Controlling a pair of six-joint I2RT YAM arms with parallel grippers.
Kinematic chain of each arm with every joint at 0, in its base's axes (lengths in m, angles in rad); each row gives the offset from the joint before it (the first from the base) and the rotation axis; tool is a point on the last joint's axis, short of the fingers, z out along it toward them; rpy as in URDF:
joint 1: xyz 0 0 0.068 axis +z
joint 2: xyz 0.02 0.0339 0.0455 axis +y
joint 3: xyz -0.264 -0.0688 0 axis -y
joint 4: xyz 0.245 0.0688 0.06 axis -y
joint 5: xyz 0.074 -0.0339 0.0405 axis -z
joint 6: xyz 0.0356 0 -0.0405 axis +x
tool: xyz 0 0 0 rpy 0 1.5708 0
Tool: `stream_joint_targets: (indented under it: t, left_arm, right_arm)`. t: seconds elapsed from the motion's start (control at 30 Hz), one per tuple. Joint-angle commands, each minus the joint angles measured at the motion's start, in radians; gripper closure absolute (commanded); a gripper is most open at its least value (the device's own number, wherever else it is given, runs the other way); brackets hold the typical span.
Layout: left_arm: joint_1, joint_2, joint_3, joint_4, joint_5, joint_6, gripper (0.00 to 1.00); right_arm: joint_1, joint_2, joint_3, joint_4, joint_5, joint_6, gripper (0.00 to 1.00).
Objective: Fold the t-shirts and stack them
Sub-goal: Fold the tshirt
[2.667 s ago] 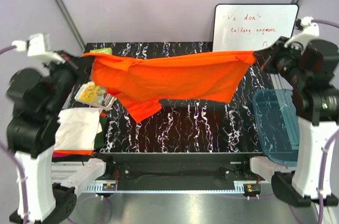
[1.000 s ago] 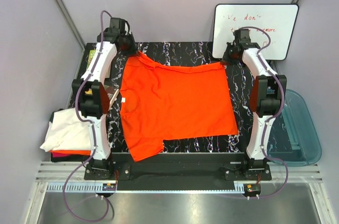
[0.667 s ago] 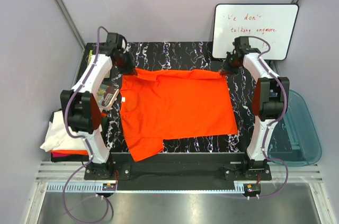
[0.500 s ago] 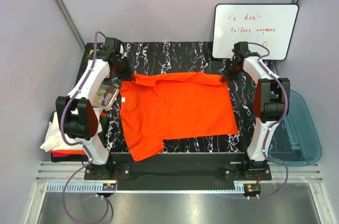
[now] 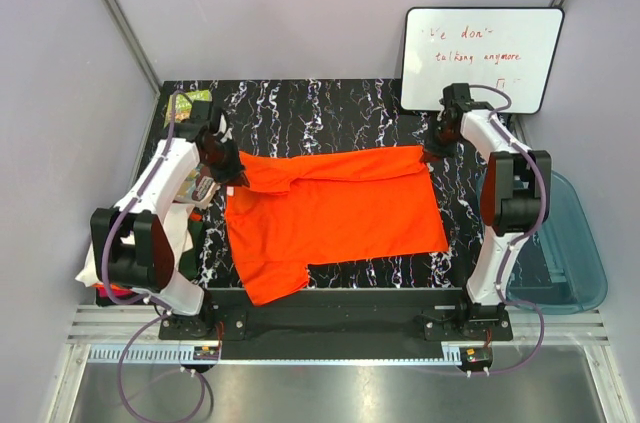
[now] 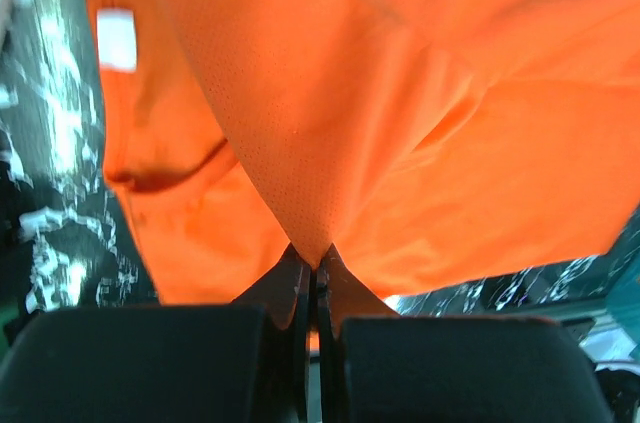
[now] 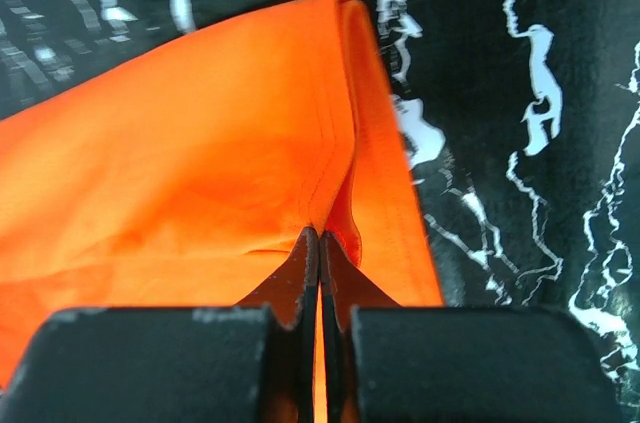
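We find the bright orange t-shirt [image 5: 335, 213] spread on the desk [image 5: 330, 103], with its far edge raised and turned over toward the near side. The left hand [image 5: 232, 175] is pinched tight on the far-left corner of the cloth, on the shoulder side. The right hand [image 5: 430, 151] is pinched tight on the far-right corner, at the hem. Both wrist views show cloth caught between closed jaws.

We judge the step in hand to be laying the shirt out on the desk after holding it up in the air. The next move calls for both hands to let go of the cloth.
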Motion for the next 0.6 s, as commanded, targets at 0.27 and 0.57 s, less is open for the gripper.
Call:
stream_joint_targets:
  t: [0.27, 0.57]
  left_arm:
    - [0.002, -0.096, -0.146, -0.016, 0.005, -0.033, 1.00]
    - [-0.002, -0.093, -0.186, -0.038, 0.004, -0.045, 1.00]
  right_arm:
    - [-0.007, 0.187, 0.091, -0.075, 0.071, -0.018, 0.75]
    - [-0.007, 0.154, 0.100, -0.109, 0.131, -0.021, 0.00]
